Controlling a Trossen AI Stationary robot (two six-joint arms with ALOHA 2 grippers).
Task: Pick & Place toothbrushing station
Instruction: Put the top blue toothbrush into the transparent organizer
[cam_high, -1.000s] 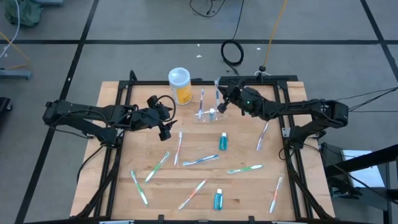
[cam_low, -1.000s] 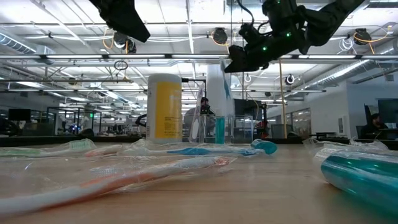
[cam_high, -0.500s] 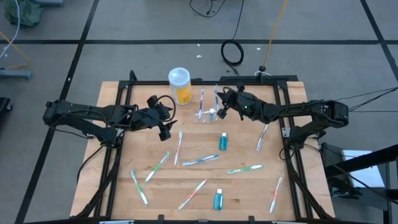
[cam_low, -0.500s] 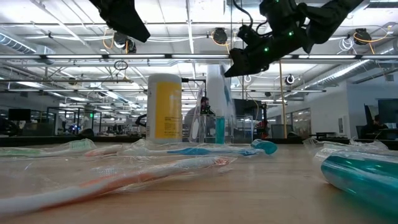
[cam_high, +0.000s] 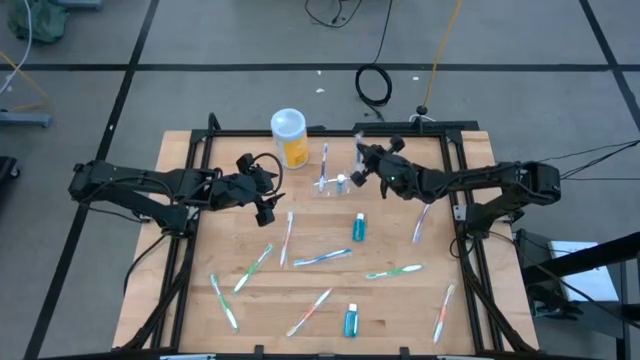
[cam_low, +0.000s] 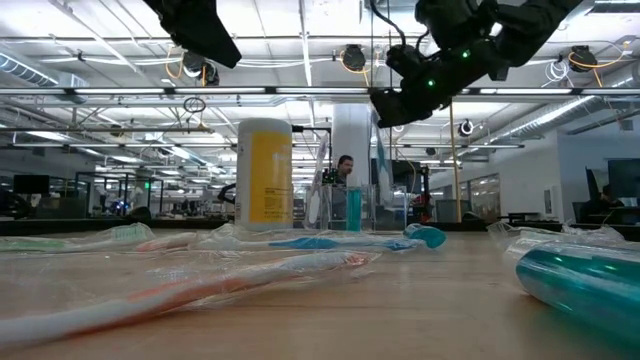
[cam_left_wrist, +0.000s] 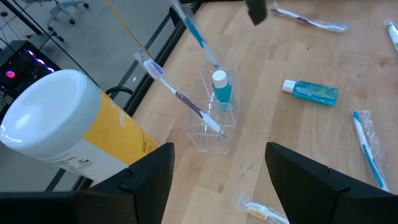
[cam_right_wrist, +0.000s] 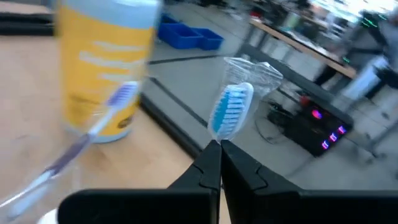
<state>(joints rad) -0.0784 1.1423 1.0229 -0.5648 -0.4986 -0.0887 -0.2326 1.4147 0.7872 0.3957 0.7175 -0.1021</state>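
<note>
The toothbrushing station (cam_high: 335, 186) is a low clear holder standing on the table's far middle. It shows nearer in the left wrist view (cam_left_wrist: 214, 124), holding a slanted purple toothbrush (cam_left_wrist: 180, 96) and a small teal tube (cam_left_wrist: 221, 93). My right gripper (cam_high: 363, 172) hovers just right of the station, shut on a wrapped blue-bristled toothbrush (cam_right_wrist: 229, 112). My left gripper (cam_high: 268, 202) waits open to the station's left, off the table, with nothing between its fingers (cam_left_wrist: 149, 180). My right gripper pinches the wrapped toothbrush just below its bristled head (cam_right_wrist: 217, 138) between its two shut fingers. The head sticks out past the fingertips. The blue handle (cam_left_wrist: 198, 34) slants down over the station, clear of the table. Whether its lower end touches the station, I cannot tell.
A yellow tub with a white top (cam_high: 289, 137) stands left of the station at the far edge. Several wrapped toothbrushes (cam_high: 322, 258) and two teal tubes (cam_high: 358, 227) (cam_high: 351, 320) lie scattered over the table's middle and near half.
My right gripper has swung a little toward the table's near edge and turned at the wrist. The wrapped toothbrush has tilted with it above the station.
</note>
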